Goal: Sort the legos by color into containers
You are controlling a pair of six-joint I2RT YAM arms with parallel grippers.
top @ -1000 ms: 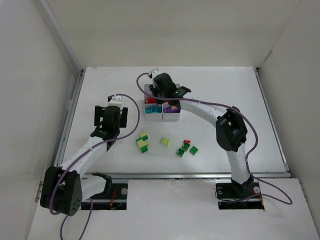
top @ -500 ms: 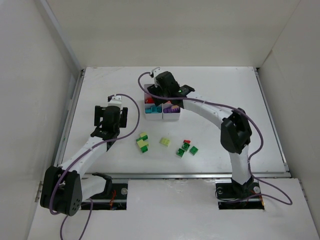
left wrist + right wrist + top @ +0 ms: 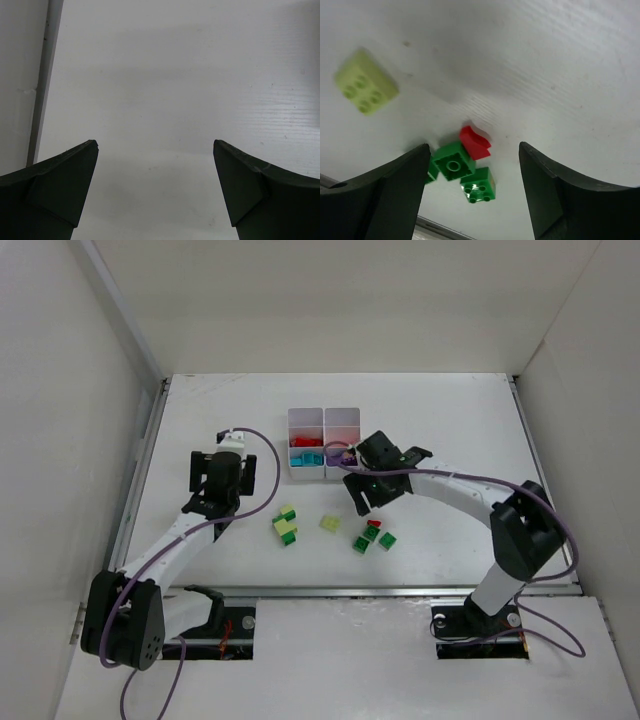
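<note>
**A:** What lies along the left edge?

**B:** The table (image 3: 200,405) ends at a rail (image 3: 44,75). The left gripper (image 3: 154,142) sits near it, jaws apart with nothing between them, and bare surface lies ahead.

**A:** And toward the middle?

**B:** Loose legos: a green and yellow-green cluster (image 3: 286,526), a pale brick (image 3: 329,523), then green ones (image 3: 387,539) beside a red brick (image 3: 374,524). The white containers (image 3: 324,420) stand beyond, holding red, teal and purple pieces.

**A:** The right gripper (image 3: 473,145)?

**B:** Its jaws are apart and grip nothing. It hangs between the containers and the green ones. Its wrist view shows the red brick touching a green one, which is too small to tell from overhead.
</note>
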